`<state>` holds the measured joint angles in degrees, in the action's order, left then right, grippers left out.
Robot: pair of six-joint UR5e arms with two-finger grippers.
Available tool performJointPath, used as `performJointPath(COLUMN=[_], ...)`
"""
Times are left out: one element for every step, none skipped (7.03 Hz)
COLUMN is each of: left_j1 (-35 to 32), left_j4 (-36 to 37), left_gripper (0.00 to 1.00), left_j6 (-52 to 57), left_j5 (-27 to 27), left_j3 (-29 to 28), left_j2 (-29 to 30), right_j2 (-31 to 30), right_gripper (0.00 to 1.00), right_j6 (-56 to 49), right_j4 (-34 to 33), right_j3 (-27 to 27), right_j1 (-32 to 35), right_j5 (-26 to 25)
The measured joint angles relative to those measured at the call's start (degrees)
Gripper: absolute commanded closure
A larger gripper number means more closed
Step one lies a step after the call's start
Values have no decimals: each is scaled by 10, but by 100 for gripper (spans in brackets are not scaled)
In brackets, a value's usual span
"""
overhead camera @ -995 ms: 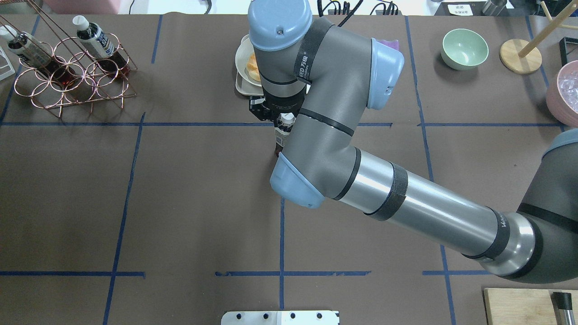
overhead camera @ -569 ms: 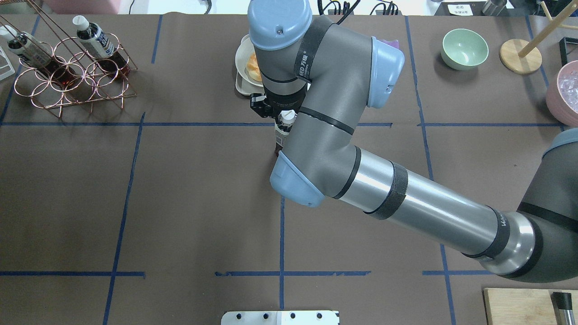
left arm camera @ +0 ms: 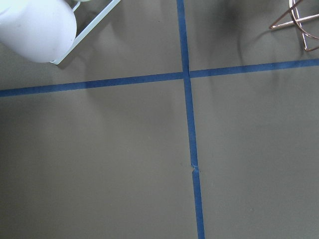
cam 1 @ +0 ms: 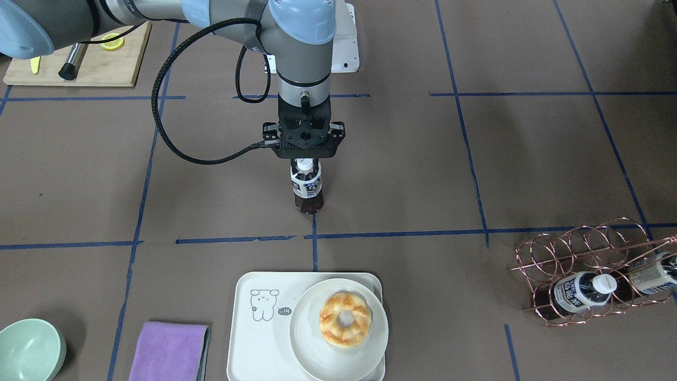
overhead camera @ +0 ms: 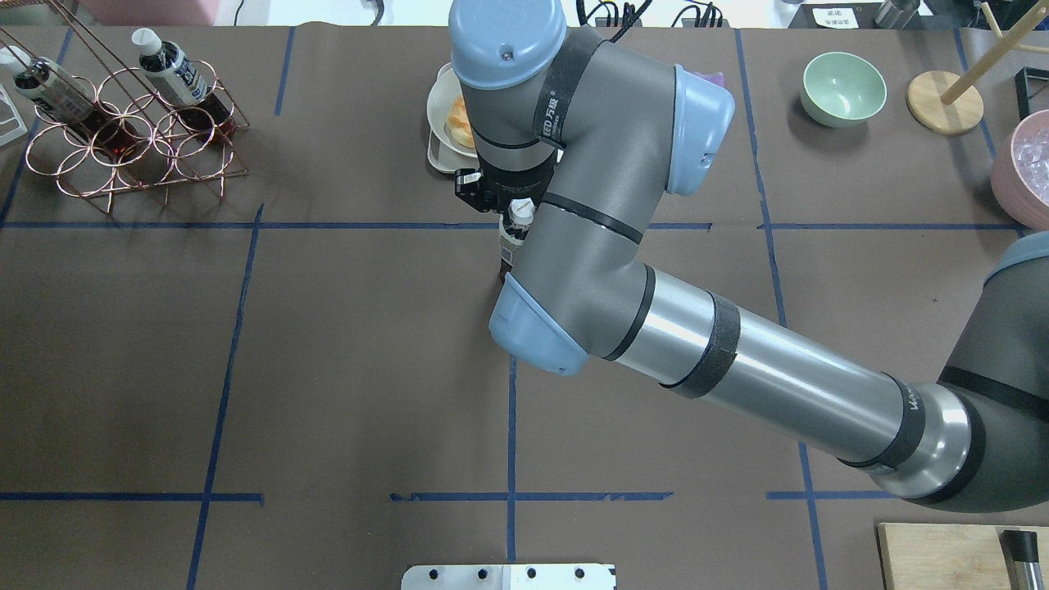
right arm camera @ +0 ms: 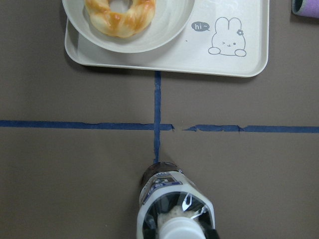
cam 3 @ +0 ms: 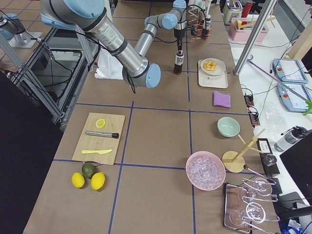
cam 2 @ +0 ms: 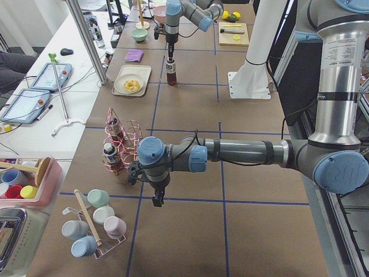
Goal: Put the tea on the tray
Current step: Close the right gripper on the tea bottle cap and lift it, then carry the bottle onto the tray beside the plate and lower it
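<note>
Close beneath the right tool (cam 1: 307,165), a small clear plastic bottle of dark brown tea (cam 1: 307,185) is upright over the brown table (cam 1: 476,159), short of the tray.
The tool's fingers look closed around the white-capped neck, likely the stiffest hold. The smooth, thin wall lower down would probably dent or slip, and the light, narrow bottle should tip easily. Beyond a blue tape line (cam 1: 232,239) lies the off-white rectangular bunny tray (cam 1: 254,338), half taken by a round white plate (cam 1: 304,338). Whether the bottle's base touches the table is unclear. The left tool (cam 2: 157,200), well apart, cannot be judged open or closed.
</note>
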<state>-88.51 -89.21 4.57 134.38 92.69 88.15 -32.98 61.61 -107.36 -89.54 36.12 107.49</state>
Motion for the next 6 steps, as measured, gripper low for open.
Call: performJointPath(left_j1=[0,0,0,0,0,0], left_j4=[0,0,0,0,0,0], left_gripper=[0,0,0,0,0,0], left_j6=[0,0,0,0,0,0], left_j5=[0,0,0,0,0,0], left_j3=[0,0,0,0,0,0], left_j2=[0,0,0,0,0,0], right_j2=[0,2,6,8,12,24], right_gripper=[100,100,100,100,100,100], right_j6=[0,1,1,-4,-17,-39], right_j4=[1,2,2,3,5,16], right_j3=[0,-1,-1,2,14,49], right_j1=[0,2,9,24,46,76], right_j5=[0,0,0,1,3,15])
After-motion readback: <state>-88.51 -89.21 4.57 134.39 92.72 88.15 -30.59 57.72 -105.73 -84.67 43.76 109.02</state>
